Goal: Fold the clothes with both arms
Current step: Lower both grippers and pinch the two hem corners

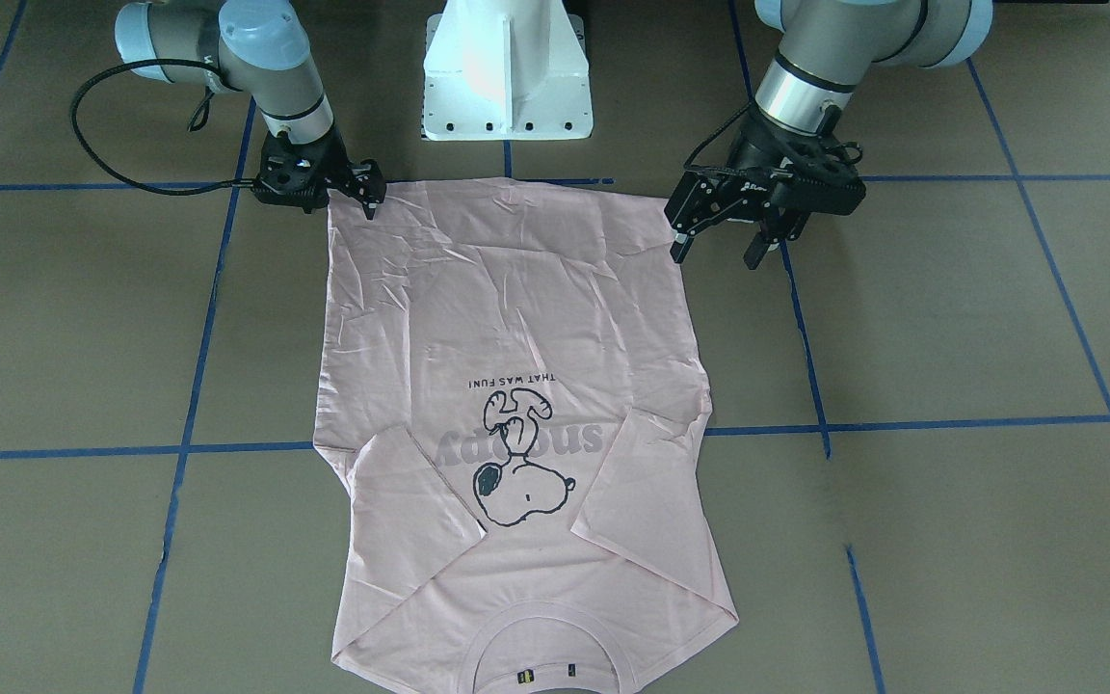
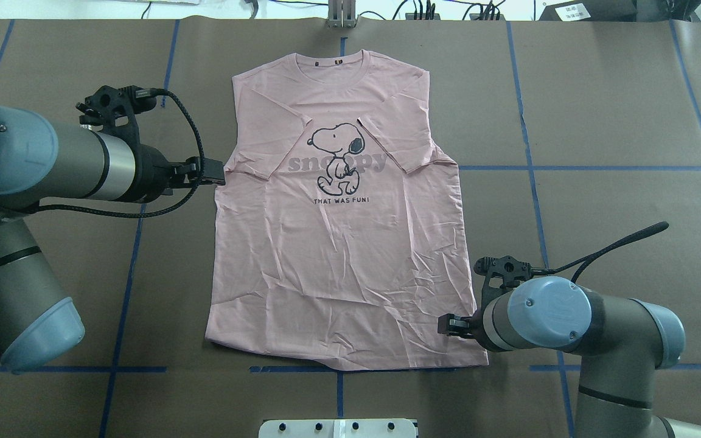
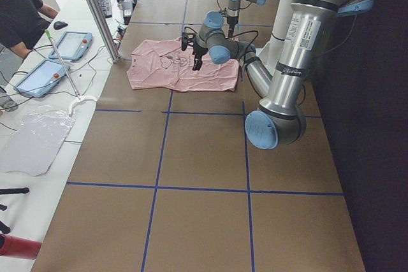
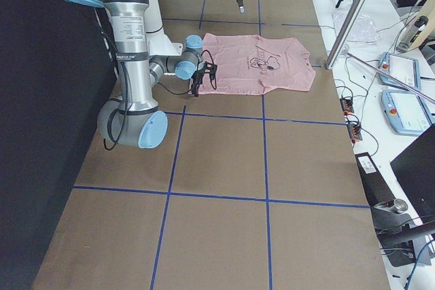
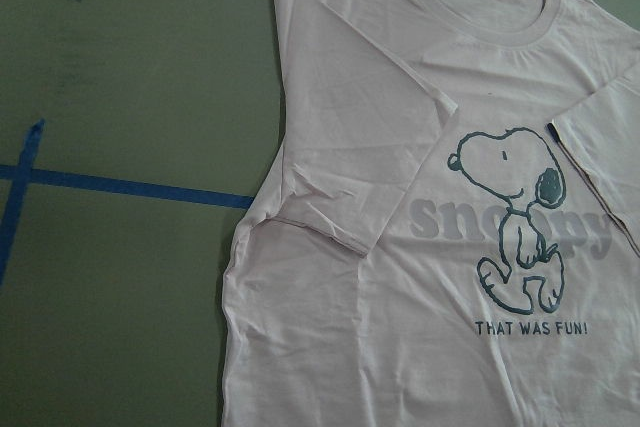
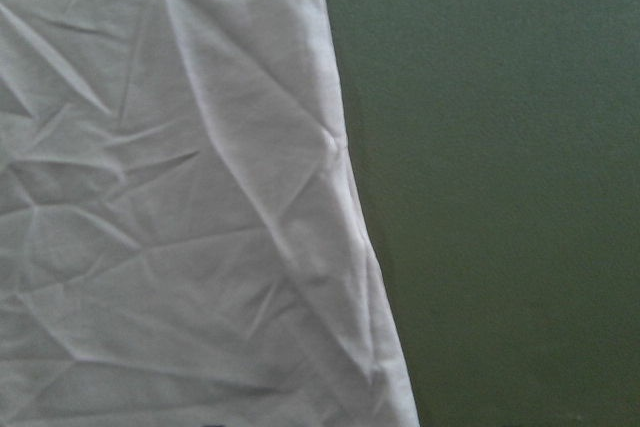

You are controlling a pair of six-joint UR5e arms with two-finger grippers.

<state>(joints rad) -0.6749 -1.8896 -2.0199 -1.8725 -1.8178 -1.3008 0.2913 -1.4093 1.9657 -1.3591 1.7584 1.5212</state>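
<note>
Brown-covered table point(image 1: 950, 318), gridded with blue tape lines point(image 1: 902, 424); white pedestal point(image 1: 507, 72) at the robot's edge.

T-shirt point(image 1: 516, 308): pale pink, flat, print side up, centred on the table. Collar point(image 1: 545, 627) lies at the far side from the robot and the hem point(image 2: 350, 359) nearest the pedestal. Both sleeves point(image 2: 268, 146) are turned in over the chest. Body cloth is creased all over.

Left arm point(image 2: 52, 158): reaches in from the robot's left. Its wrist view takes in collar, sleeve and print from well up, so I judge it raised off the cloth.

Right arm point(image 2: 569, 316): reaches in low on the other side. Its wrist view is filled by the shirt's side edge, close up.

Left gripper point(image 1: 719, 246): fingers plainly apart, holding nothing, just off the shirt's left edge.

Right gripper point(image 1: 365, 193): at the right edge by the hem corner. Spread of fingers, and whether it has cloth, cannot be told.

Handling, as judged: thin, light, limp knit. It will drape and sag from any single pinch, and the turned-in sleeves may slip open when lifted. Best hold looks to be the two hem corners point(image 1: 663, 200), pinched through both layers and carried level towards the collar.
</note>
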